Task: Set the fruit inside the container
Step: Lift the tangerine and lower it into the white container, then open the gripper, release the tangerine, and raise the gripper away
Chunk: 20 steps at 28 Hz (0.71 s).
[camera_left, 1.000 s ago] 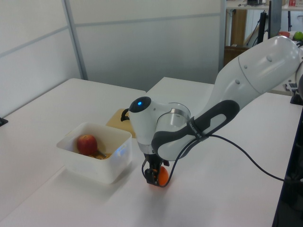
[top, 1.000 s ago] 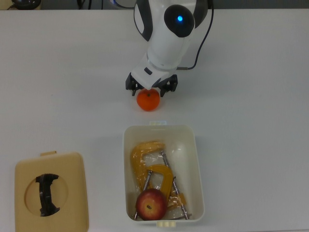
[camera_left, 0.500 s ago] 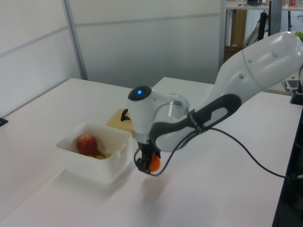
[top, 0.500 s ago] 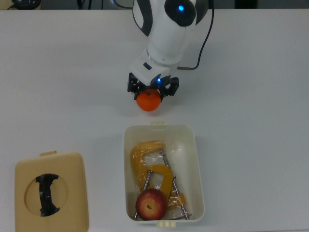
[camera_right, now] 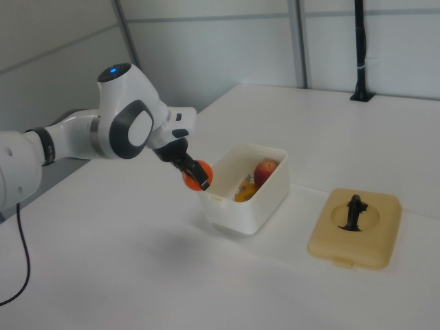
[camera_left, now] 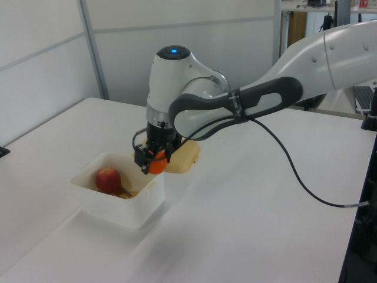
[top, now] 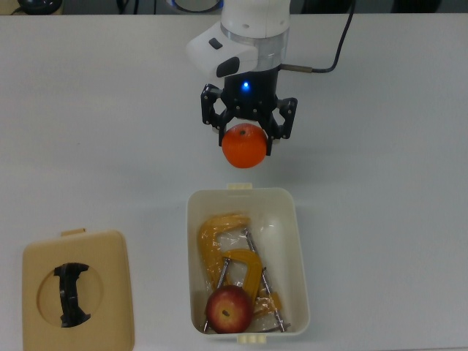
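Your pincer [top: 246, 135] is clenched on the orange [top: 244, 145], holding it clear of the white counter [top: 380, 183] in the upper middle of the top view, just above the near short end of the cream container [top: 300, 248]. In the left view the orange [camera_left: 156, 165] hangs at the tub's far rim. The apple [top: 229, 308] lies in the container's bottom end in the top view, touching the yellow clamps [top: 227, 252]. The tan lid [top: 77, 289] rests at lower left.
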{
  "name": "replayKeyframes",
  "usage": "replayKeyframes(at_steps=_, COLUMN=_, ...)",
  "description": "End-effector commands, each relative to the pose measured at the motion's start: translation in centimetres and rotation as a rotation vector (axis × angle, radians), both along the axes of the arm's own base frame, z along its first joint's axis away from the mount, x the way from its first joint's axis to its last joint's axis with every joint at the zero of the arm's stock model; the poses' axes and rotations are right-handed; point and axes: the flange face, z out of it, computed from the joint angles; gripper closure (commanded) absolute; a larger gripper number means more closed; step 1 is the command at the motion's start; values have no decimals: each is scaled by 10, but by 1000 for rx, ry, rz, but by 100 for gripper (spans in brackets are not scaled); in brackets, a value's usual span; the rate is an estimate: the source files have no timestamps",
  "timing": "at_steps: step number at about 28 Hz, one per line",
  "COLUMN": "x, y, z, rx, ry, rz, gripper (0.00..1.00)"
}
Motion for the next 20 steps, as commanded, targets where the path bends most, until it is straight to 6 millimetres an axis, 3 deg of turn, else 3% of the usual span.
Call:
replayKeyframes(at_steps=1, x=39, y=-13, z=-12, rx=37, ry=-79, rz=-155, gripper=98)
replayKeyframes(at_steps=5, x=46, y=-13, z=-26, rx=12, ry=-113, rz=-204, gripper=89)
replayKeyframes(at_steps=6, x=49, y=-13, z=-37, rx=-14, ry=-113, rz=-218, gripper=55)
replayKeyframes(at_steps=7, x=51, y=-11, z=-41, rx=-26, ry=-115, rz=-224, gripper=12)
replayKeyframes(at_steps=8, x=52, y=-9, z=-45, rx=-39, ry=-117, rz=-228, gripper=0)
replayKeyframes(at_steps=20, x=47, y=-7, z=-37, rx=-75, ry=-113, rz=-198, gripper=0)
